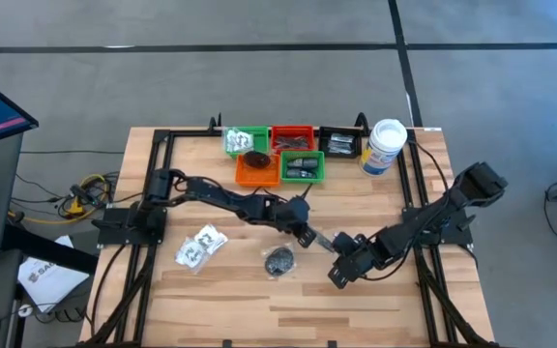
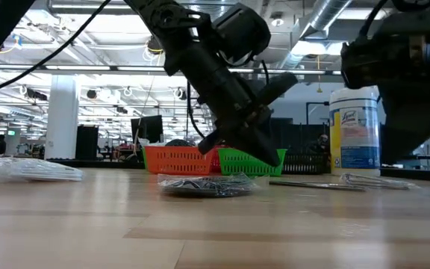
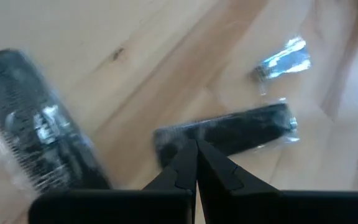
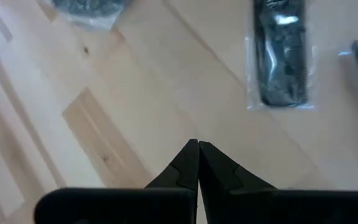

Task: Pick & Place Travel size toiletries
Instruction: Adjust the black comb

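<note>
Clear packets with white contents (image 1: pixel 199 246) lie on the table's left part, also seen in the low view (image 2: pixel 28 170). A black round piece in plastic (image 1: pixel 278 259) lies mid-table (image 2: pixel 204 187). A slim dark packet (image 3: pixel 229 130) lies flat right of it, also in the right wrist view (image 4: pixel 281 53). A small silvery sachet (image 3: pixel 283 59) lies beyond it. My left gripper (image 1: pixel 307 237) is shut, its tips (image 3: pixel 196 144) just over the slim packet's near edge and above the table in the low view (image 2: pixel 266 158). My right gripper (image 1: pixel 337 278) is shut and empty over bare wood (image 4: pixel 197 143).
Green (image 1: pixel 245 142), red (image 1: pixel 291 137), black (image 1: pixel 339 143), orange (image 1: pixel 257 171) and a second green tray (image 1: pixel 303 166) stand along the far edge, holding small items. A tall white canister (image 1: pixel 385 145) stands at the far right. Bare wood lies along the near edge.
</note>
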